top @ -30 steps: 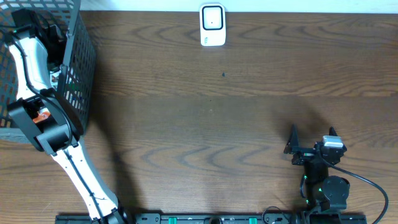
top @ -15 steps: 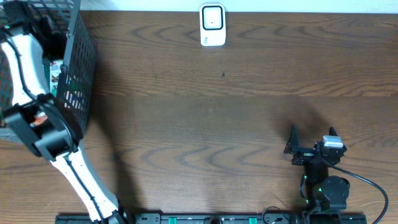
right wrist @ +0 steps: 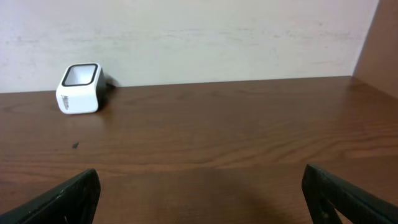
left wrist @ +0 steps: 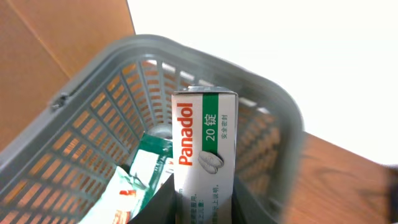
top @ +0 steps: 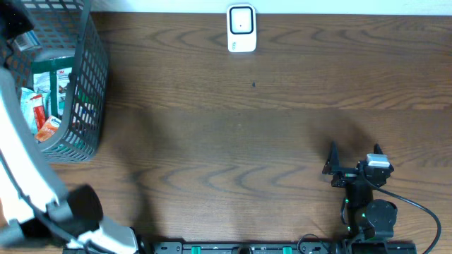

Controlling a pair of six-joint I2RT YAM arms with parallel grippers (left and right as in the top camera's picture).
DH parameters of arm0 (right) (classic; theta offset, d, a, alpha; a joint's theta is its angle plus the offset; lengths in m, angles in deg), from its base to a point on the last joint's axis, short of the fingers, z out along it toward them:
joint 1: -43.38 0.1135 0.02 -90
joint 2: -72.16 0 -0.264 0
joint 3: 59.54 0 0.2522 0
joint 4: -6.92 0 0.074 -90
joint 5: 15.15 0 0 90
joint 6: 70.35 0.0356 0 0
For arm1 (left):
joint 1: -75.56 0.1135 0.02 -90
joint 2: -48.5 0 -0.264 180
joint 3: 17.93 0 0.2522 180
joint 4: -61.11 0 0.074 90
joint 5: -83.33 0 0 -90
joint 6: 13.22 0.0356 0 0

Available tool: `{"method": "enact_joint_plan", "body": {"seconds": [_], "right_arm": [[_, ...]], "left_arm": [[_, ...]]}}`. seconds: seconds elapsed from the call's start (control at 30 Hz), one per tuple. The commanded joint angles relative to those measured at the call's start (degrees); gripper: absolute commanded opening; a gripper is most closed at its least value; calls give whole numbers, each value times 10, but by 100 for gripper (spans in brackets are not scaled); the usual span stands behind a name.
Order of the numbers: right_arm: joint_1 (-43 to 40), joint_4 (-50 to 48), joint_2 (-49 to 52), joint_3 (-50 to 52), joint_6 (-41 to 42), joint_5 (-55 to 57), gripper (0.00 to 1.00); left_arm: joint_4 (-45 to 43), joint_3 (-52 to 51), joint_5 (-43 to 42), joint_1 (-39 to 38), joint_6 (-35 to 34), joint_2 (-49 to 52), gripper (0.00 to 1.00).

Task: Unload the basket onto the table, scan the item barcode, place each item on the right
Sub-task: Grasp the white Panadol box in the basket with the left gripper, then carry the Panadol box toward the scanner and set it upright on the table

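Observation:
A white and green Panadol box stands upright between the fingers of my left gripper, which is shut on its lower part. The box hangs above the grey mesh basket, clear of the packets inside. Seen from overhead, the left arm rises blurred along the left edge beside the basket. The white barcode scanner sits at the table's far edge, also at the far left in the right wrist view as the scanner. My right gripper rests open at the front right, holding nothing.
Several green and red packets lie in the basket. A brown cardboard surface stands to the left of the basket. Brown wooden tabletop stretches between the basket, the scanner and the right arm's base.
My left arm has lifted up out of the basket with the box, rising toward the overhead camera and uncovering the packets in the basket. The right arm has not moved.

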State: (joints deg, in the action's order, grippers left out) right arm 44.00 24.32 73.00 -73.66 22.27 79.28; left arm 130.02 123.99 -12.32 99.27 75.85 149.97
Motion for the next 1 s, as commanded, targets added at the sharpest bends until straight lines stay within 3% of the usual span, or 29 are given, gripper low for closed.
{"method": "enact_joint_plan", "body": {"seconds": [0.0,0.2,0.43,0.7,0.97], "right_arm": [[5,2,-3,0,7,0,99],[5,2,-3,0,7,0,99],[5,2,-3,0,7,0,99],[5,2,-3,0,7,0,99],[9,2,-3,0,7,0,99]], "left_arm": [[33,5,-8,-42,-36,-82,21],[141,5,-13,-195,-83,-138,21],[230,-16,23,-384,-164,-103,21],[226,-101,81,-567,-232,3,21],[169,-137,80,-671,-256,157,21]]}}
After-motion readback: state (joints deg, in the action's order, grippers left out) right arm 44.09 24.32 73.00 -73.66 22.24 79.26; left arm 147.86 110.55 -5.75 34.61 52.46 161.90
